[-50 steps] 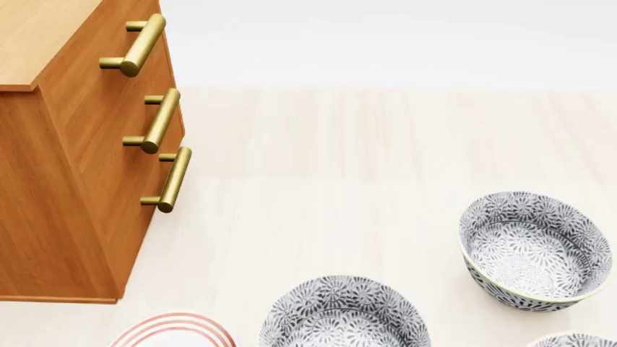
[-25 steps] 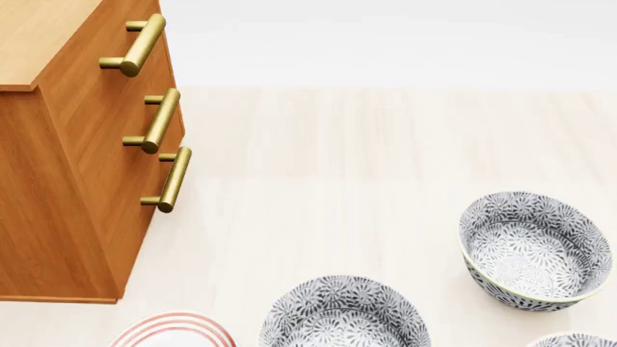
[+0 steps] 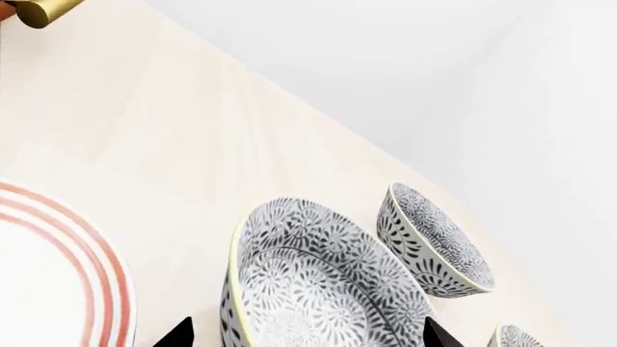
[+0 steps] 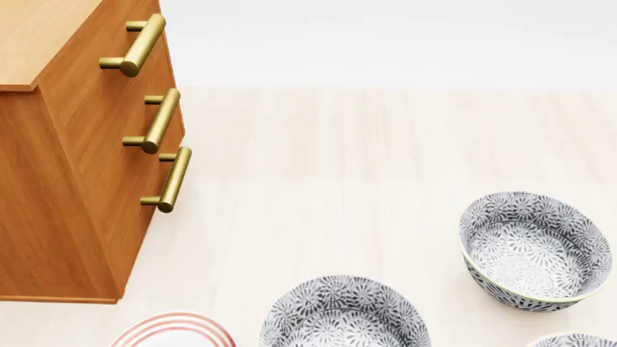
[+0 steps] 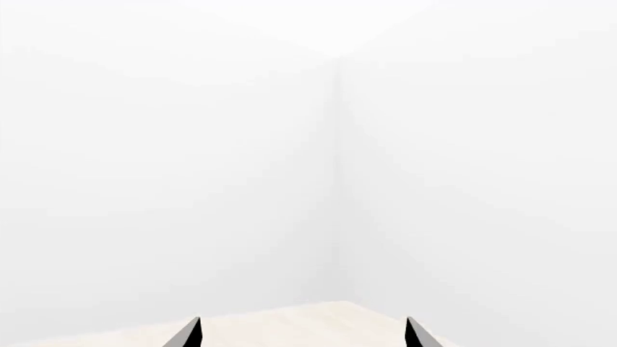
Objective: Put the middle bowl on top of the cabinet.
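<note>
Three alike grey-flowered bowls stand on the pale floor. From left to right, the middle bowl [image 4: 535, 249] [image 3: 434, 242] sits at the right of the head view. A second bowl [image 4: 345, 314] [image 3: 318, 282] is at the bottom centre and a third [image 4: 574, 340] [image 3: 511, 338] is cut off at the bottom right corner. The orange-brown cabinet [image 4: 77, 181] stands at the left, its lighter top bare. My left gripper [image 3: 308, 336] is open, its dark tips framing the bottom-centre bowl just ahead. My right gripper [image 5: 303, 334] is open and faces a white wall. Neither gripper shows in the head view.
A white plate with red rings [image 4: 173, 329] [image 3: 58, 275] lies beside the bottom-centre bowl, in front of the cabinet. Three brass bar handles [image 4: 159, 119] stick out of the cabinet's front. The pale floor [image 4: 337, 166] stretches back to a white wall.
</note>
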Controlling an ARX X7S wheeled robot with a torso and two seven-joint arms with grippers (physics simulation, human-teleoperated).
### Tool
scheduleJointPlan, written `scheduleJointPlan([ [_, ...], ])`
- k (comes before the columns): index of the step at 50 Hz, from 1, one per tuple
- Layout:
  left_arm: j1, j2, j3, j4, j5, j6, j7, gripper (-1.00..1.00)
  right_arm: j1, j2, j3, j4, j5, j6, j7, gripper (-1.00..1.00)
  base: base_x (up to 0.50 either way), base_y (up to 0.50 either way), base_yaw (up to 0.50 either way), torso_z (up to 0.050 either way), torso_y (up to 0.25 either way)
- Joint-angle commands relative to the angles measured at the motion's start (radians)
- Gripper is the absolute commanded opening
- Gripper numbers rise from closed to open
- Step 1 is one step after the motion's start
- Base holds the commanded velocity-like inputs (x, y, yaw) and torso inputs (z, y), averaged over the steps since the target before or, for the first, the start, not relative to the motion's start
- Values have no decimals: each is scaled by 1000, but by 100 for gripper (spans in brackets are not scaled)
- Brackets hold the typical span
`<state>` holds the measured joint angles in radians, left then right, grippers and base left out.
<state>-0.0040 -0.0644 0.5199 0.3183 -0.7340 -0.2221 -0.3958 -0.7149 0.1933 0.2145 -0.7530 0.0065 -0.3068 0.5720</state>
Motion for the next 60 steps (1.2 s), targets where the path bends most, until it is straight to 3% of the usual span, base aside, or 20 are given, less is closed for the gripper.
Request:
scheduleJointPlan([
  [1, -65, 6, 5, -64, -47, -36, -22, 100, -5, 0, 0, -1, -2, -6, 2, 100, 0, 0, 0, 0, 0],
  [55, -177, 7, 69, -289, -166, -4, -27, 100, -28, -33, 15, -20, -18, -33, -21, 100, 0, 0, 0, 0, 0],
  [56, -178, 7, 68, -295, -167, 4, -18, -100, -28, -33, 14, -21, -19, -32, -21, 100, 0, 0, 0, 0, 0],
  [60, -172, 3, 73, -285, -170, 18, -14, -100, -29, -35, 15, -22, -19, -35, -23, 100, 0, 0, 0, 0, 0],
])
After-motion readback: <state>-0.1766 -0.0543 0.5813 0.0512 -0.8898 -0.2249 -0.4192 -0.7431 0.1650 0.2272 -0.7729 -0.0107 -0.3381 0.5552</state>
